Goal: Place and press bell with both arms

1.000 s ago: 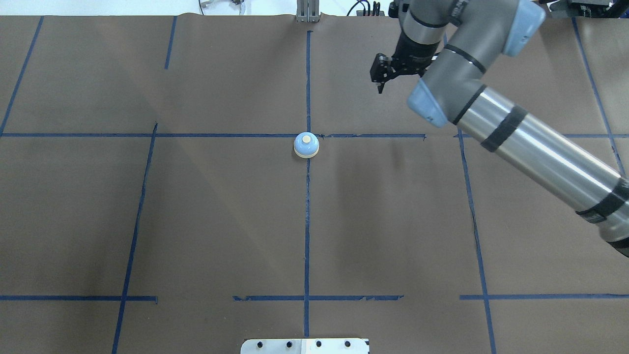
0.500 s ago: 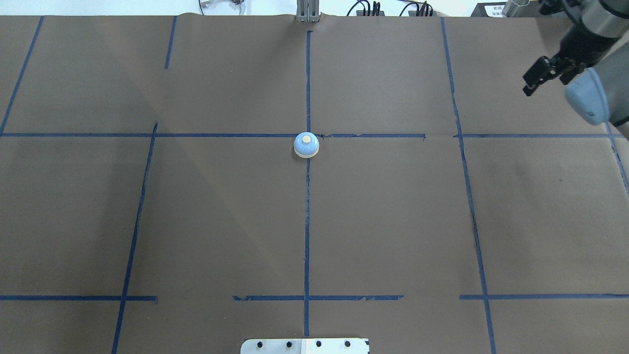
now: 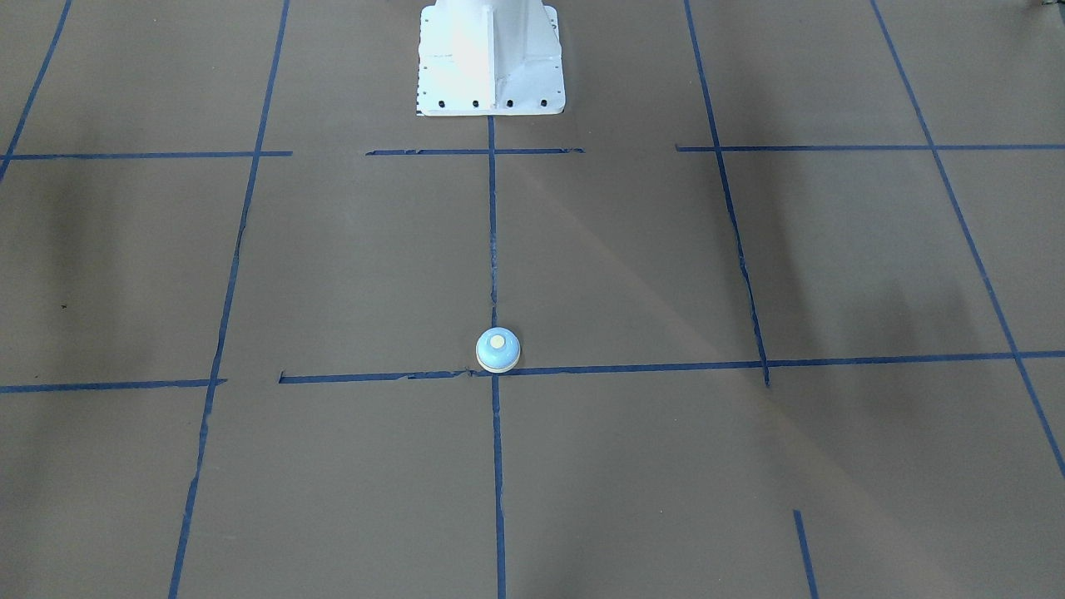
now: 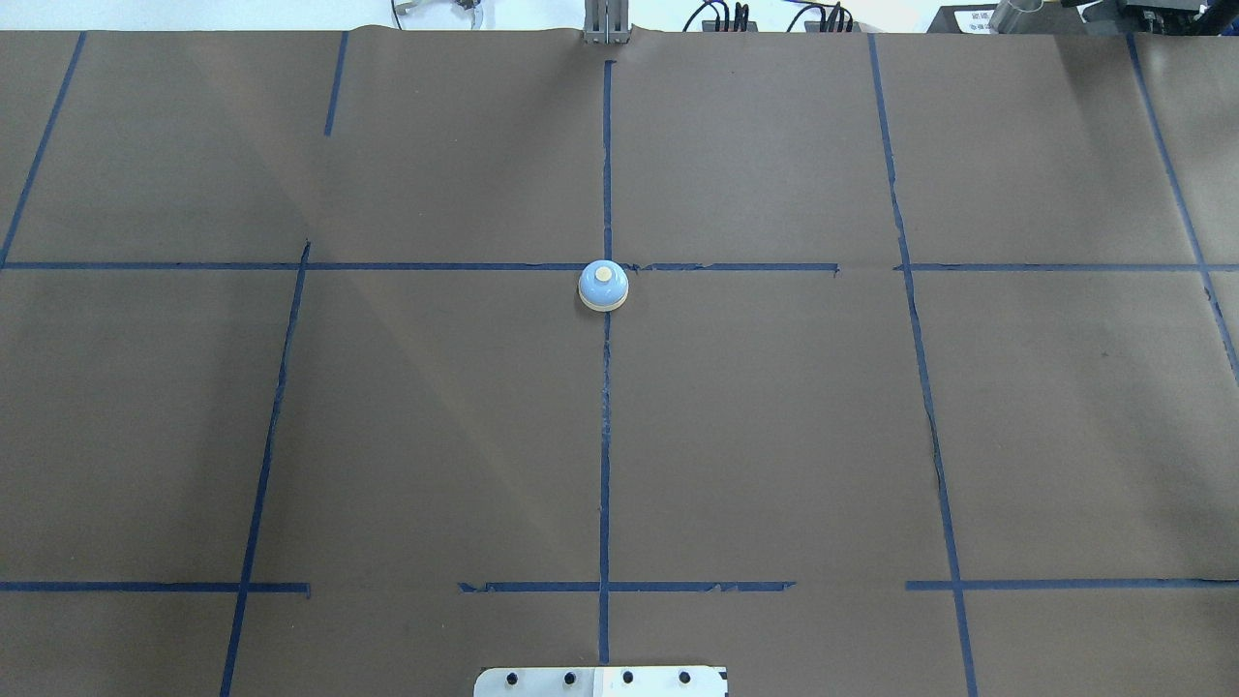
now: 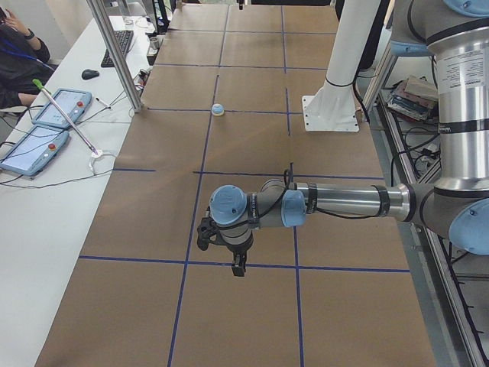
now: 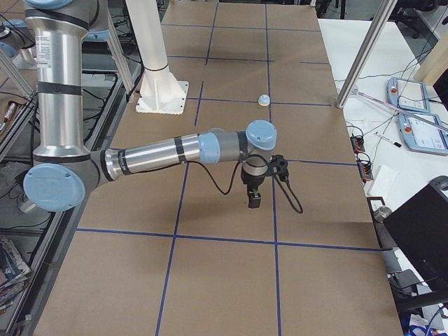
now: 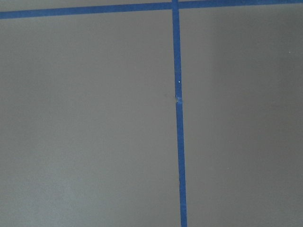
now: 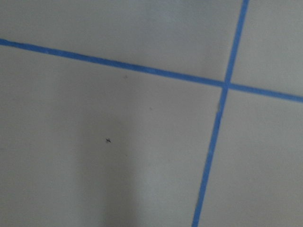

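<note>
The small light-blue bell (image 4: 603,286) with its cream button stands upright at the crossing of the blue tape lines in the middle of the table. It also shows in the front-facing view (image 3: 497,349), far off in the left view (image 5: 218,109) and in the right view (image 6: 264,100). My left gripper (image 5: 237,266) hangs over the table's left end, far from the bell. My right gripper (image 6: 253,201) points down over the table's right end, also far from it. Both show only in the side views, so I cannot tell whether they are open or shut. The wrist views show only brown paper and tape.
The white bolted pedestal (image 3: 491,58) stands at the robot's edge of the table. Blue tape lines (image 4: 605,436) divide the brown paper. A side table with tablets (image 5: 46,130) and a metal post (image 5: 114,53) border the far side; a person sits at its corner.
My right arm has swung to the right and out of the overhead view. The bell has not moved.
</note>
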{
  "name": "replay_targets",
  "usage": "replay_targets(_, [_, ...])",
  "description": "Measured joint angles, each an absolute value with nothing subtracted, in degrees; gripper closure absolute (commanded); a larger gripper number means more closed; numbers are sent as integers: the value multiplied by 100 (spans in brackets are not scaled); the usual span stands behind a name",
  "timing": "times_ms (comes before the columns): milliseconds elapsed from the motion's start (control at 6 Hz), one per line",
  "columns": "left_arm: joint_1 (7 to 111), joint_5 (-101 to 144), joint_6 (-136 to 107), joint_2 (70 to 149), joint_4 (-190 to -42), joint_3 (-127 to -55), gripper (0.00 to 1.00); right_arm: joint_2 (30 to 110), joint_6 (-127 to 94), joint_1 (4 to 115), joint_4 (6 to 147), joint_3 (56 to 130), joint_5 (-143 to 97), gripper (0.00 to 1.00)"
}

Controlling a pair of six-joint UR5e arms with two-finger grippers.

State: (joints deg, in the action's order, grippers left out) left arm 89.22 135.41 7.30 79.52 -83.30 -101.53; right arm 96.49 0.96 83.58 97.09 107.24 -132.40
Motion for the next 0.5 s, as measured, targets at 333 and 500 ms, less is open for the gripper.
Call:
replay_targets(333, [8923,13408,737,7922,-8332,-10212,0,10122,48,8577,9688,10804,-13251,0])
replay_targets(500, [8922,13398,738,7920,-8335,-10217,0,10154,42,8590,9686,10801,-13253,0])
